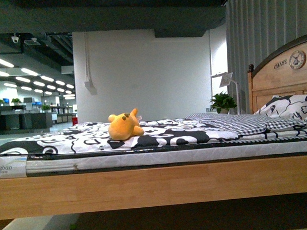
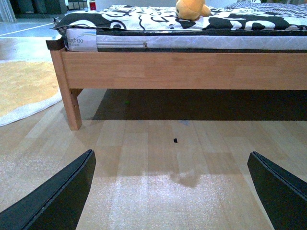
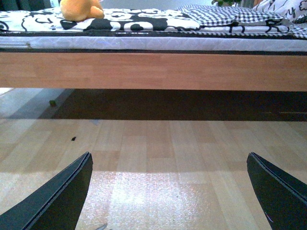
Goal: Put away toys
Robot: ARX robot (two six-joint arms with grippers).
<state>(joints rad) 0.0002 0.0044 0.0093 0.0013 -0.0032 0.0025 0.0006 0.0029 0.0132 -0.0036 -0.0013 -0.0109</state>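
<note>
A yellow-orange plush toy (image 1: 124, 125) with pointed ears and dark spots lies on the black-and-white bedspread (image 1: 159, 135) of a wooden bed. It also shows at the upper edge of the left wrist view (image 2: 191, 8) and of the right wrist view (image 3: 80, 8). My left gripper (image 2: 175, 191) is open and empty, low over the wooden floor, well short of the bed. My right gripper (image 3: 170, 191) is open and empty too, also low over the floor. Neither arm shows in the front view.
The bed's wooden side rail (image 1: 156, 185) runs across in front of me, with a leg (image 2: 72, 108) at its left end. A checked blanket (image 1: 234, 123), a pillow (image 1: 289, 106) and the headboard (image 1: 280, 75) are at the right. A pale rug (image 2: 21, 86) lies on the floor at left.
</note>
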